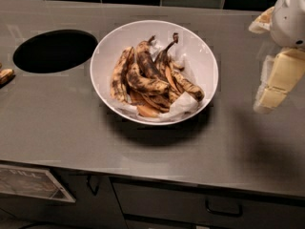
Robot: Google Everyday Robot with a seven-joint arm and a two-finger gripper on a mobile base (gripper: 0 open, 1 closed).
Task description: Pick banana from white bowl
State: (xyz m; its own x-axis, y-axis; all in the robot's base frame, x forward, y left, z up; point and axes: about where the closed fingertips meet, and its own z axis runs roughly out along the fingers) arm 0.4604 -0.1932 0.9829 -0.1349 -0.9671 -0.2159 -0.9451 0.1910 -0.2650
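Note:
The white bowl (112, 46) stands on the grey counter, a little left of centre, lined with crumpled white paper. Several overripe bananas lie in it. The banana (139, 81), short, strongly curved and yellow-brown with black blotches, lies in the middle of the pile. A longer, almost black banana (148, 61) lies behind it, and flat orange peel pieces (147, 110) lie at the front. My gripper (276, 82) hangs at the right edge of the camera view, above the counter, well to the right of the bowl and apart from it, holding nothing I can see.
A black round hole (55, 50) is cut in the counter left of the bowl. A piece of banana (5, 75) lies at the far left edge. Dark tiles run along the back. Drawers with handles (223, 209) sit below the counter's front edge.

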